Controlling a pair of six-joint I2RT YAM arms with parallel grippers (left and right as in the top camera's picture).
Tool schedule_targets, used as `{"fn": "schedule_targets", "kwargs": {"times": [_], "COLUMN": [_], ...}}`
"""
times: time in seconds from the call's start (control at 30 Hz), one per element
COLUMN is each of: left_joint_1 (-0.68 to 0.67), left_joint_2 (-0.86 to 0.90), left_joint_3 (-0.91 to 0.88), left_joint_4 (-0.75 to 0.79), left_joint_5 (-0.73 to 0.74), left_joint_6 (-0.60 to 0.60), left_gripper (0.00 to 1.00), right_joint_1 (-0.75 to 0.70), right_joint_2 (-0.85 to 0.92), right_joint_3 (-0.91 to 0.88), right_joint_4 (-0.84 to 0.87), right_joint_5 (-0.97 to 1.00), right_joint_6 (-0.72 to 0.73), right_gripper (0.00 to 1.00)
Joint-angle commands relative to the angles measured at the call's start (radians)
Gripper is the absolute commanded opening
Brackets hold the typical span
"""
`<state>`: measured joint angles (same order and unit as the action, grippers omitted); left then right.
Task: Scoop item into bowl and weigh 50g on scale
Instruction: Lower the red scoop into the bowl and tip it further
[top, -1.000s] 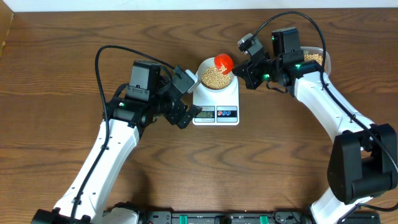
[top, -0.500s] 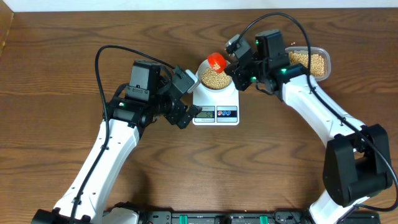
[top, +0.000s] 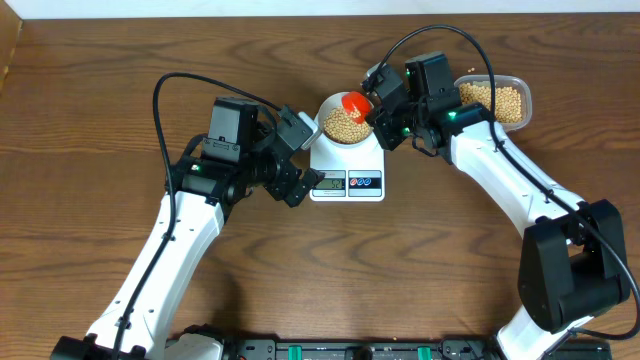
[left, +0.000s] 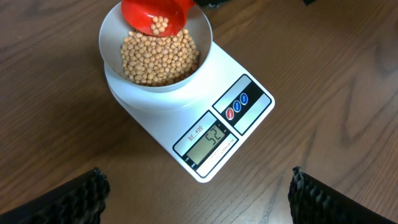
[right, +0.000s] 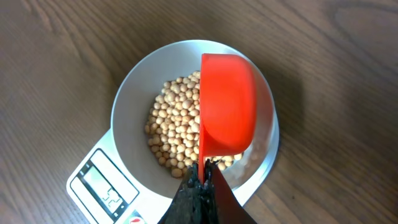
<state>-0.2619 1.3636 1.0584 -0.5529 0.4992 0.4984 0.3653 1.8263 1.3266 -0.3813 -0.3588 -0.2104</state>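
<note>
I see the wooden table (top: 90, 120), the scale (top: 347, 170) upper centre in the overhead view, and the bowl (left: 109, 37) on it holding the beans (left: 158, 56). My left gripper (left: 196, 186) hangs wide open. My right gripper (right: 202, 186) pinches the red scoop (right: 227, 106), tipped over the bowl.

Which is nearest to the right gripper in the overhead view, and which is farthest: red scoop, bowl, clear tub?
1. red scoop, held in the right gripper.
2. bowl, just under the scoop.
3. clear tub, at the far right.
</note>
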Motion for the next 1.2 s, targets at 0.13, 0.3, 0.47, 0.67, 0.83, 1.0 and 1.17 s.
{"fn": "schedule_targets", "kwargs": {"times": [0.13, 0.3, 0.47, 0.67, 0.83, 1.0, 1.17], "left_joint_1": [0.000, 0.000, 0.000, 0.000, 0.000, 0.000, 0.000], "left_joint_2": [0.000, 0.000, 0.000, 0.000, 0.000, 0.000, 0.000], "left_joint_3": [-0.007, -0.007, -0.007, -0.007, -0.007, -0.007, -0.007], "left_joint_4": [0.000, 0.000, 0.000, 0.000, 0.000, 0.000, 0.000], "left_joint_5": [0.006, 0.006, 0.006, 0.006, 0.006, 0.006, 0.006], "left_joint_6": [0.010, 0.010, 0.010, 0.010, 0.010, 0.010, 0.010], "left_gripper": [0.95, 0.95, 0.95, 0.95, 0.95, 0.95, 0.95], "right_joint_1": [0.009, 0.015, 0.026, 0.034, 0.046, 0.061, 0.061], "right_joint_2": [0.020, 0.033, 0.037, 0.040, 0.041, 0.041, 0.041], "right_joint_3": [-0.001, -0.001, -0.001, -0.001, -0.001, -0.001, -0.001], "right_joint_4": [-0.004, -0.005, -0.005, -0.010, -0.029, -0.034, -0.029], "right_joint_5": [0.020, 0.019, 0.020, 0.020, 0.020, 0.005, -0.044], "right_joint_6": [0.012, 0.012, 0.012, 0.012, 0.012, 0.021, 0.042], "right_gripper": [0.01, 0.01, 0.01, 0.01, 0.01, 0.01, 0.01]}}
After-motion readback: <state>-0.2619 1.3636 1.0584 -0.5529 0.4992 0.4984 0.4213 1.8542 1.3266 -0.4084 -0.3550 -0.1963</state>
